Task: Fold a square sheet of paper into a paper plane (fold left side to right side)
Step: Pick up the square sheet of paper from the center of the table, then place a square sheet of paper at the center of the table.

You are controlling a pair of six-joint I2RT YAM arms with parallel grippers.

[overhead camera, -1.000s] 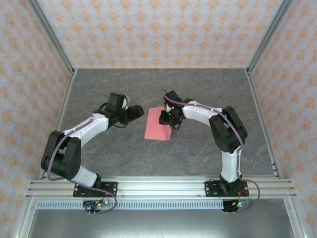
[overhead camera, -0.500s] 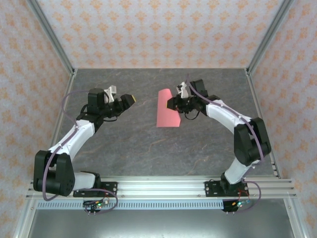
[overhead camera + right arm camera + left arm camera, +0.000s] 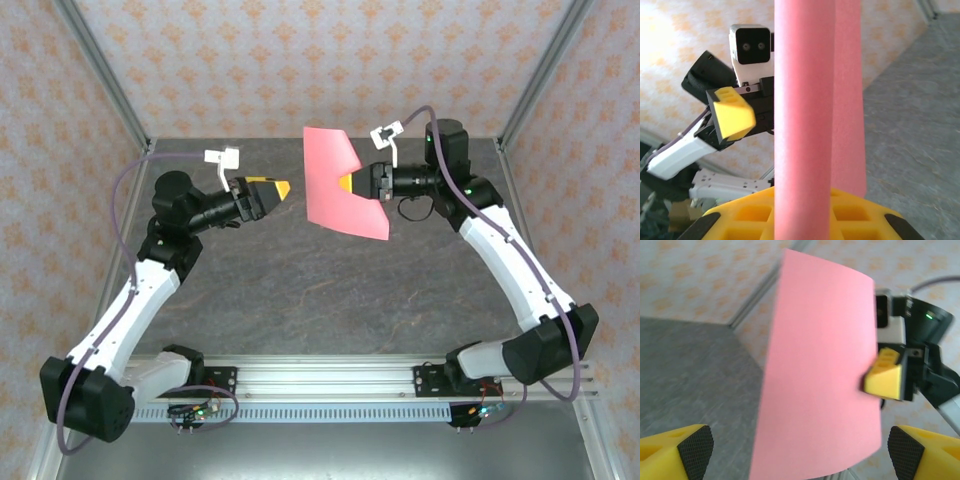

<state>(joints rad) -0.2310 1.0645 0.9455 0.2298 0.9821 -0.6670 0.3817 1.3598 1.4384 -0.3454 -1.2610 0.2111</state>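
We are finding the square sheet of paper [image 3: 338, 185] hanging in the air over the far half of the table [image 3: 300, 300], lifted off its surface and standing between the two arms. The right gripper [image 3: 356, 185] is pinching the sheet partway along the edge nearest it, its jaws pressed together on the paper. From the left wrist, one of the right gripper's yellow fingers [image 3: 884, 379] is showing flat against the pink face. The left gripper [image 3: 280, 190] is pointing at the sheet from the opposite side, near it but apart, with its jaws spread wide and nothing between them.

We are judging the sheet to be very light, thin and limp. It is bowing under a single hold, so we are expecting it to flutter or twist with any quick motion and to take a lasting crease wherever it is squeezed hard. We are recommending a gentle hold on the free edge opposite the present grip, close to the margin, so the two edges can meet squarely. Whether a crease is already in it we cannot tell.

We are noting no container in this scene, and so nothing contained.
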